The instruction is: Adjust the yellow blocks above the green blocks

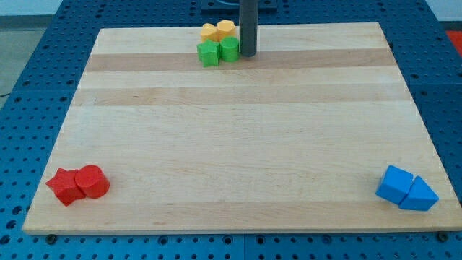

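You see the two yellow blocks (218,31) already sitting above the two green blocks (219,50) at the board's (231,144) top edge, my tip (248,54) just beside the greens on their right, with no pincer to open or close, so little remains.

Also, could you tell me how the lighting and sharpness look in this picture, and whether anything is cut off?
In the camera view, lighting is even and soft, with no glare on the wooden board; the red blocks and blue blocks are sharp with faint shadows; my tip sits right of the green blocks, below the yellow blocks; the rod is cropped at the view's top.
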{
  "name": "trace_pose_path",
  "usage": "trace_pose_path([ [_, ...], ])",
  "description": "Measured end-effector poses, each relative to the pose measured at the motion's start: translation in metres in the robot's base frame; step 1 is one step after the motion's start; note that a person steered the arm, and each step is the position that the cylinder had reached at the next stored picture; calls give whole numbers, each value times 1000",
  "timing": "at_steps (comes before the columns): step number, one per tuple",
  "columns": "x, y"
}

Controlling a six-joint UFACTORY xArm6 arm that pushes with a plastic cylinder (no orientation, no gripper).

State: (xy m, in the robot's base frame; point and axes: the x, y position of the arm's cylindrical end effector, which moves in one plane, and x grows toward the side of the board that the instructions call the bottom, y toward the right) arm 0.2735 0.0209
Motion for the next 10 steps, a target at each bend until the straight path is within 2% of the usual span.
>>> trace_pose_path([
  [1,-25,69],
  [2,-79,116],
  [3,-82,114],
  [5,-80,57],
  [7,-71,-42],
  [9,-46,-48],
  [10,-72,-35],
])
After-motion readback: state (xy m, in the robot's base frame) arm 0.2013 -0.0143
